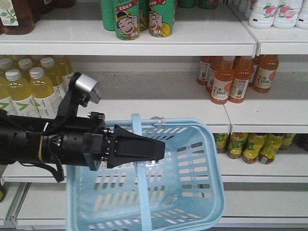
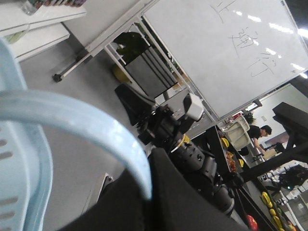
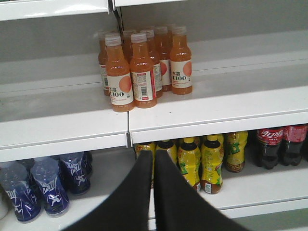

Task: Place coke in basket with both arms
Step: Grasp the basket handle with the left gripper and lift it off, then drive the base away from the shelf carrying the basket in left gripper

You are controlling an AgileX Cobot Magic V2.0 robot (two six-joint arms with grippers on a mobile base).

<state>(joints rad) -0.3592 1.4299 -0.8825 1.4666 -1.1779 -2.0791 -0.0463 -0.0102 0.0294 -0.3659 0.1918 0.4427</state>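
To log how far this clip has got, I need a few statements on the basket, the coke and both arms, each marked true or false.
1. No coke lies in the basket. True.
2. The right fingers hold a coke. False: they are closed together on nothing, and the coke stands on the lower shelf.
3. The left fingers are shut on the basket's strap handle. True.
4. The orange bottles share a shelf with the coke. False: they stand one shelf higher.
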